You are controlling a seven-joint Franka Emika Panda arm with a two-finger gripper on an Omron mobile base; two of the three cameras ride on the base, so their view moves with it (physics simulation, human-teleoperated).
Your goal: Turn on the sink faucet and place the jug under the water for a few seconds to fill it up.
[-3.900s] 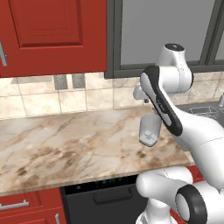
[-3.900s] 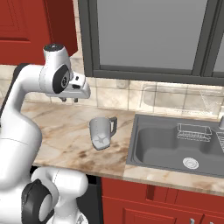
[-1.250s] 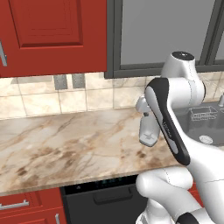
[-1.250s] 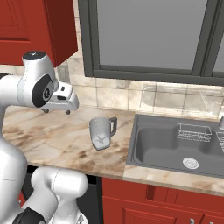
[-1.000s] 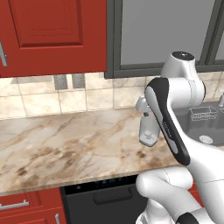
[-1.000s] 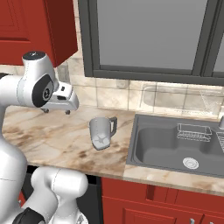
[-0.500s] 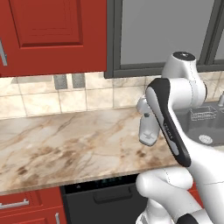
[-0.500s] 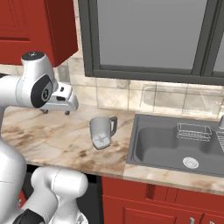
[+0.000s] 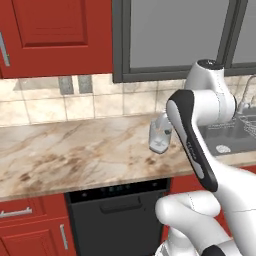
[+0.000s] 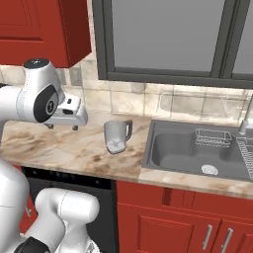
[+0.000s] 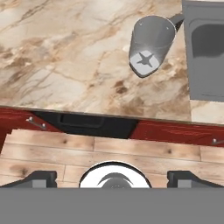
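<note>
Over the floor just in front of the marble counter (image 10: 74, 148), well to the left of the sink (image 10: 197, 153), the gripper (image 10: 62, 127) is held level and clear of every object. Over the last second the base is moved while the arm's pose is kept; across the last few seconds, however, the arm is seen to be swung leftward and away from the wall, so that the hand is now carried further from the sink side than it was. No progress toward the faucet (image 10: 245, 118) is gained by that swing: no water is seen at the spout, and the jug (image 10: 116, 136) is left untouched on the counter, in the same place throughout.

The jug is stood upright just left of the sink's edge, its dark handle turned toward the basin. It is placed to the right of the gripper and lower than it, with open counter between the two; nothing is touched. From the hand camera the jug (image 11: 150, 45) is viewed from above, up and to the right of the fingertips (image 11: 39, 178), its mouth open and its inside empty.

The jaws are spread wide and nothing is held between them. A reach to the right and downward is judged necessary before any grasp is possible.
</note>
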